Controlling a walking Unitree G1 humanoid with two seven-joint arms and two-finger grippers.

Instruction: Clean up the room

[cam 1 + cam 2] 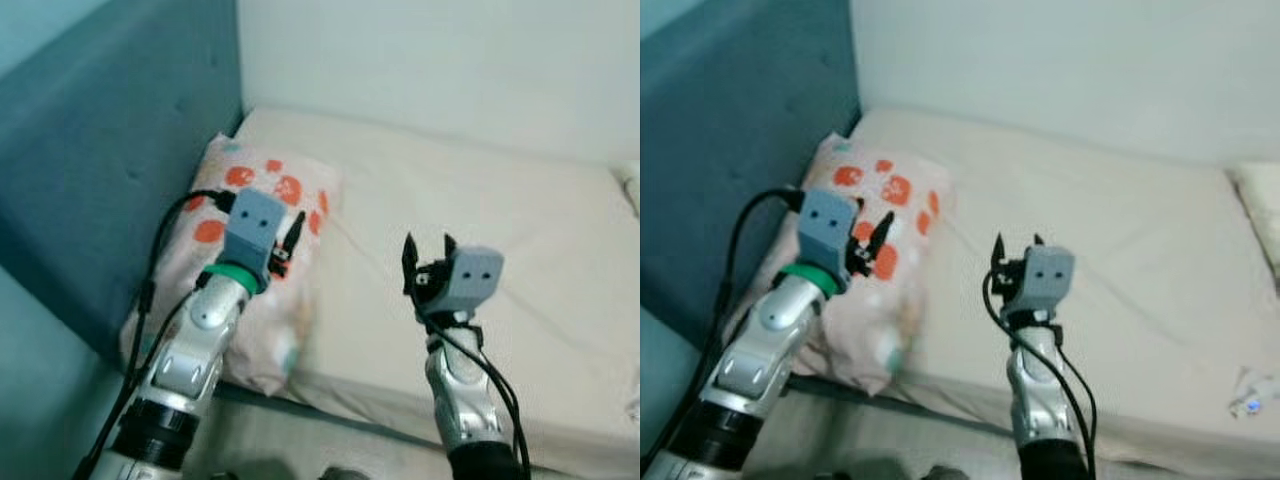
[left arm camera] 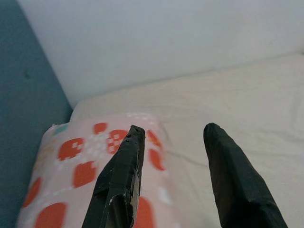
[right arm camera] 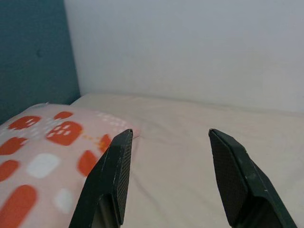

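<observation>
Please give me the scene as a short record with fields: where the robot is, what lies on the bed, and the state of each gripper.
place: bed in a corner, teal headboard, white wall
on bed: pillow with orange pattern, at the headboard end
left gripper: open, above the pillow, holding nothing
right gripper: open, over the cream sheet, holding nothing
</observation>
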